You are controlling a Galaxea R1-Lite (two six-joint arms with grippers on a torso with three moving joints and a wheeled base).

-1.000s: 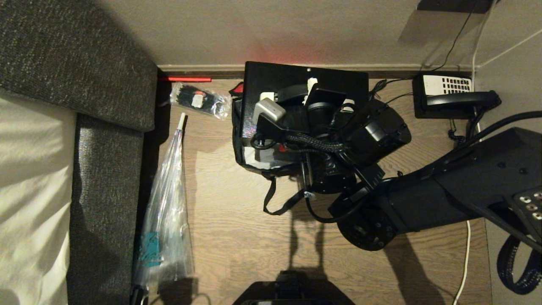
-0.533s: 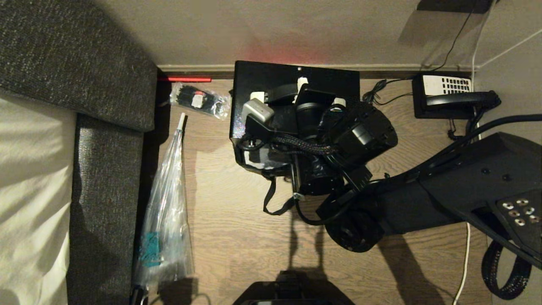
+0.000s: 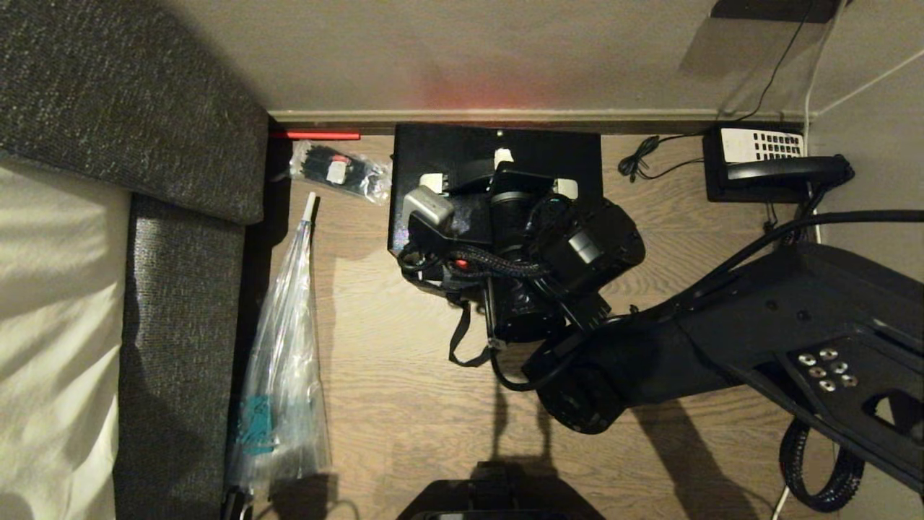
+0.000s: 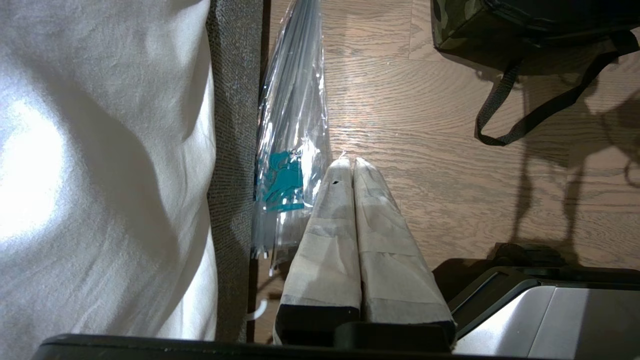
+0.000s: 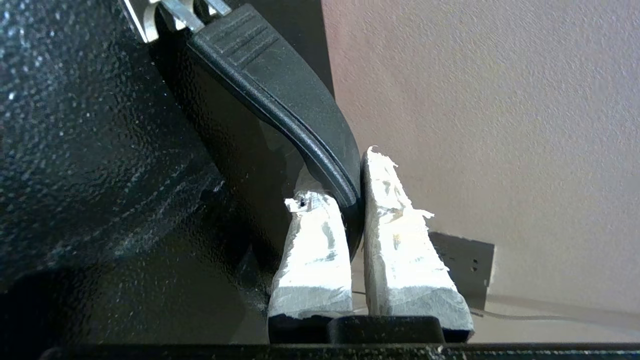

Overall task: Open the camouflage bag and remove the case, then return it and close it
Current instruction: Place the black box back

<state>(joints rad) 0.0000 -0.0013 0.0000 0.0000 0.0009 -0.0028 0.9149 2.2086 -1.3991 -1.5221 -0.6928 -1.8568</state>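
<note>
The case [image 3: 462, 148], flat, black and speckled, hangs upright close to the wall, over the camouflage bag [image 4: 455, 30]. In the head view my right arm and the case hide most of the bag; its black strap [image 3: 460, 339] trails onto the floor. My right gripper [image 5: 341, 177] is shut on the case's black handle [image 5: 280, 90], one taped finger on each side of the grip. The case's glittery face [image 5: 100, 150] fills that side of the right wrist view. My left gripper [image 4: 348, 162] is shut on nothing, parked low over the floor beside the sofa.
A long clear plastic umbrella [image 3: 281, 347] lies along the grey sofa [image 3: 180, 289]. A small packet of black parts [image 3: 339, 173] and a red bar [image 3: 314, 135] lie near the skirting. A black telephone [image 3: 765, 166] with cables sits at the far right. The wall [image 3: 505, 58] stands just behind the case.
My right arm has carried the case to the left in the head view, and it now covers more of the bag. The grip on the handle is unchanged. The left arm stayed still.
</note>
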